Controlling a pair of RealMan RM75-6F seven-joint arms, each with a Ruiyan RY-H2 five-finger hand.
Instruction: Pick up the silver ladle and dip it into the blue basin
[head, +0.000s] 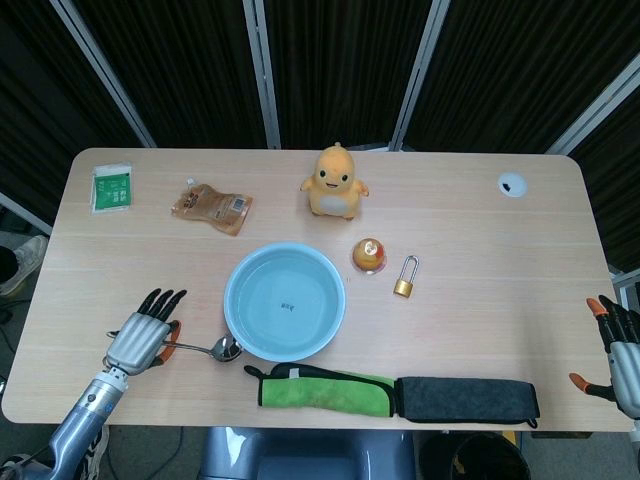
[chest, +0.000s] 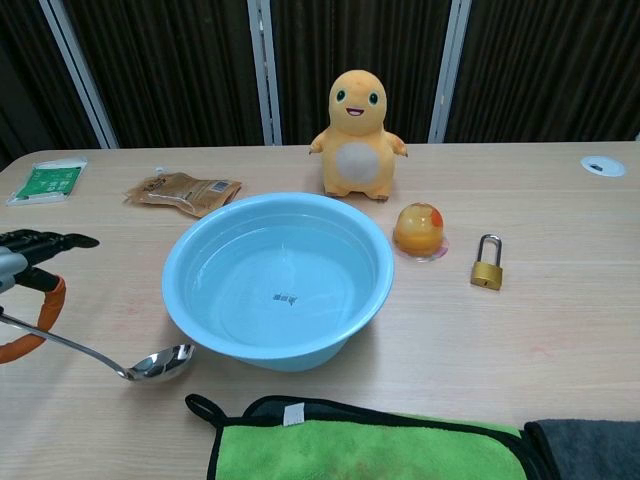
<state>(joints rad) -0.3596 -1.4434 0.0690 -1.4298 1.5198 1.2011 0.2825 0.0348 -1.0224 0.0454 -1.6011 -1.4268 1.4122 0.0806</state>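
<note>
The silver ladle (head: 212, 349) has its bowl (chest: 165, 362) low over the table, just front-left of the blue basin (head: 285, 300). Its thin handle (chest: 70, 344) runs left into my left hand (head: 138, 340), which grips the handle's end near the table's front-left edge. In the chest view only the dark fingertips (chest: 45, 240) and an orange thumb part show at the left border. The blue basin (chest: 278, 277) holds clear water and stands at the middle front. My right hand (head: 621, 350) hangs off the table's right edge, fingers apart, holding nothing.
A green and grey cloth (head: 390, 395) lies along the front edge before the basin. Behind the basin stands an orange toy figure (head: 334, 182); to the basin's right are a small orange ball (head: 369, 254) and a brass padlock (head: 405, 279). A snack pouch (head: 212, 207) and green packet (head: 111, 187) lie far left.
</note>
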